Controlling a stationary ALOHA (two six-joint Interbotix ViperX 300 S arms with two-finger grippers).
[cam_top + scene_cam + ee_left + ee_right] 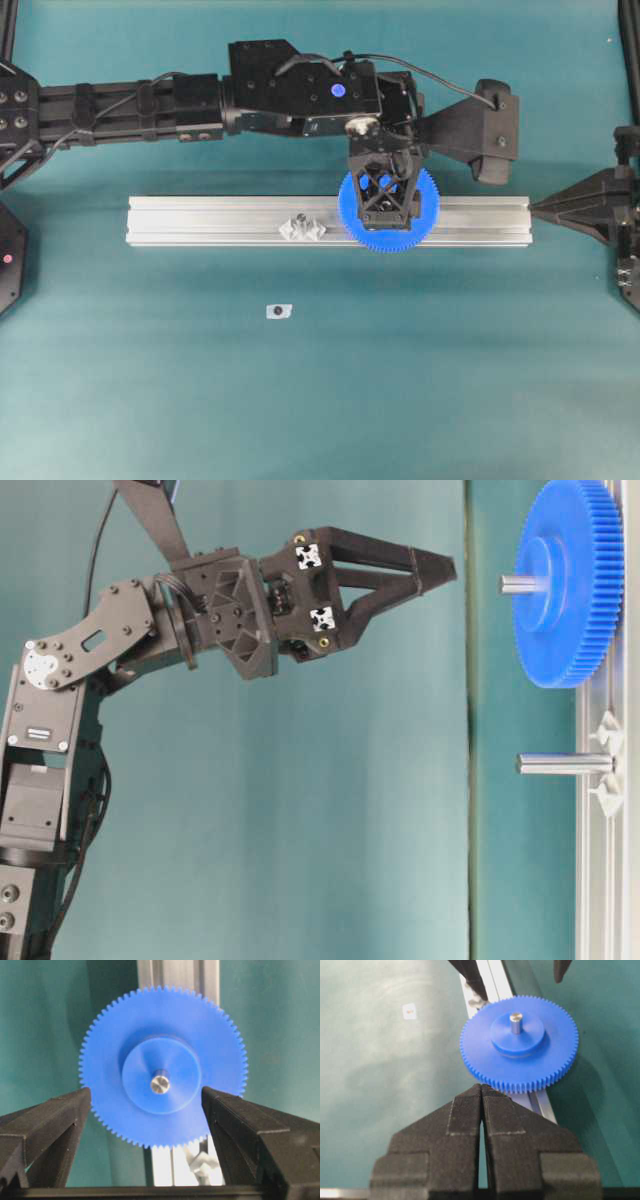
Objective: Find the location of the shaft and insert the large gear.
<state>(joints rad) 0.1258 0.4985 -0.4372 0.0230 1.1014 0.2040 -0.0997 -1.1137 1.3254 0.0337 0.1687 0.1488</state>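
- Here, the large gear [162,1065] is seen as a flat, bright blue disc with fine teeth all round its rim and a raised round hub at its middle.
- A grey metal pin [160,1083] is seen poking up through the centre hole of the hub, so the gear is seated on it.
- The gear is carried on the aluminium rail [210,221] lying across the green bench [150,400], right of the rail's middle in the overhead view.
- The shaft [562,764], flanked by clear faceted blocks [304,229], stands bare at about 9 o'clock from the gear overhead.
- The left tool [146,1105] is held spread wide directly above the gear; its fingers [55,1120] sit at 4 and 8 o'clock of the hub, and nothing is gripped.
- The right tool [481,1091] is closed and empty, with the gear at its 12 o'clock.
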